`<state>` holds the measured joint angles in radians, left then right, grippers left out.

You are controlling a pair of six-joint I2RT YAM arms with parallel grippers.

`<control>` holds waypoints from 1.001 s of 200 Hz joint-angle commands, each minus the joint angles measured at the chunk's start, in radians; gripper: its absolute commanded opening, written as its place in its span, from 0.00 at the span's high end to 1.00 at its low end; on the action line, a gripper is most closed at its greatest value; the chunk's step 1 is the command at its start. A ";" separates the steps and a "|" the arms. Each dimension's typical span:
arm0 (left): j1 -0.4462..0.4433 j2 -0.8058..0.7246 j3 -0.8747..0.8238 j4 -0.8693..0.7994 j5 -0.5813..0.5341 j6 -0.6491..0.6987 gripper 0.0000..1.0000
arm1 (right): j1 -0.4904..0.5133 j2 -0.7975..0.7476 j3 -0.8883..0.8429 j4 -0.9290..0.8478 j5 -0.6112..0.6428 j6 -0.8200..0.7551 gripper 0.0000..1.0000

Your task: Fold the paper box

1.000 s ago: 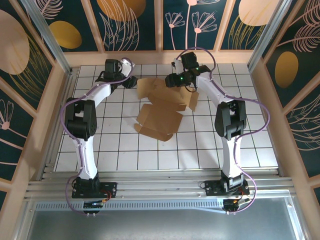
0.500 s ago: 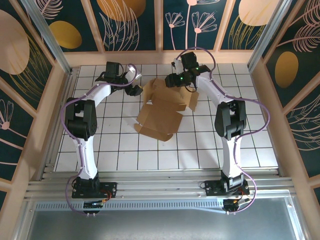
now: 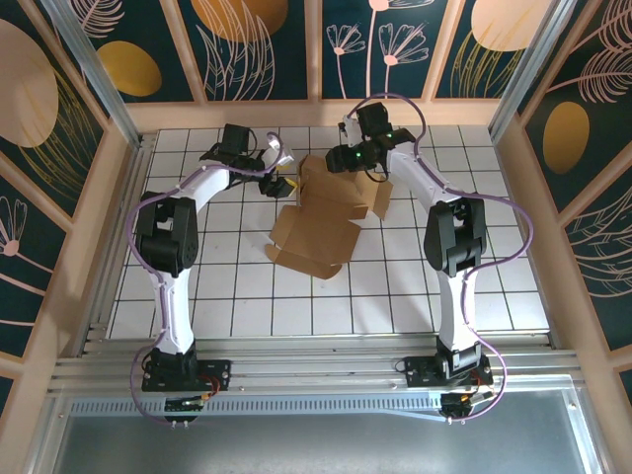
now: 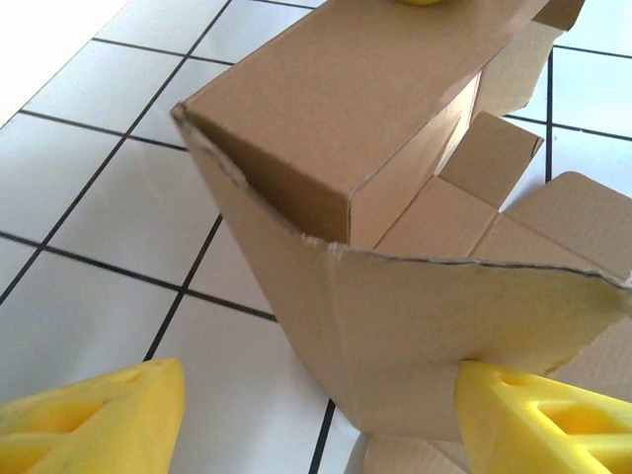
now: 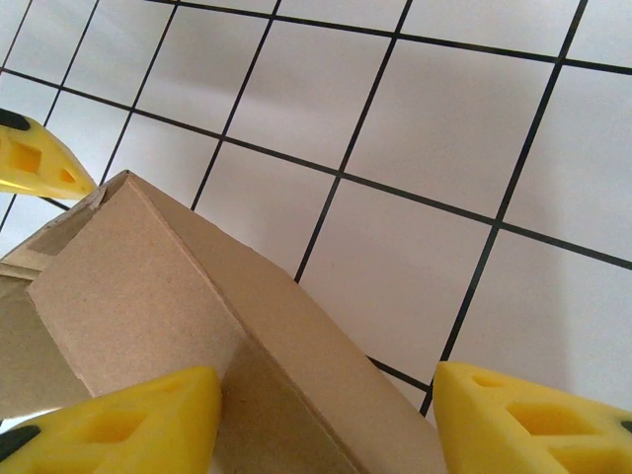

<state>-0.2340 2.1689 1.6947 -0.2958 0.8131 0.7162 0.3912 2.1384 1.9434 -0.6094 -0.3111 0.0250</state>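
Top external: paper box on white tiled table.

paper box top cropped, right end effector grip hidden

A white tiled table with black grid lines, enclosed by dark botanical-patterned walls.

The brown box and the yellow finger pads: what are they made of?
The paper box looks like unprinted brown kraft cardboard, matte and fibrous, with a ragged edge. The yellow fingers are probably moulded plastic, matte, with recessed pockets; the exact material is unclear.
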 commanded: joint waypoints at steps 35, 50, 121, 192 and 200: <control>-0.031 0.028 0.012 0.040 0.071 -0.026 0.28 | 0.025 0.025 -0.001 -0.084 0.024 -0.020 0.40; -0.037 0.021 -0.013 0.075 0.065 -0.048 0.29 | 0.026 0.027 0.000 -0.084 0.013 -0.023 0.40; -0.044 -0.003 -0.104 0.236 -0.015 -0.158 0.39 | 0.012 0.076 0.102 -0.160 -0.065 -0.016 0.35; -0.047 -0.006 -0.151 0.420 -0.073 -0.362 0.41 | 0.005 0.123 0.195 -0.211 -0.106 0.008 0.35; -0.050 -0.007 -0.160 0.450 -0.075 -0.387 0.41 | 0.003 0.126 0.198 -0.208 -0.108 0.013 0.35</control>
<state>-0.2745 2.1872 1.5600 0.0090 0.7464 0.4400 0.3923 2.2288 2.1101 -0.7551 -0.3939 0.0292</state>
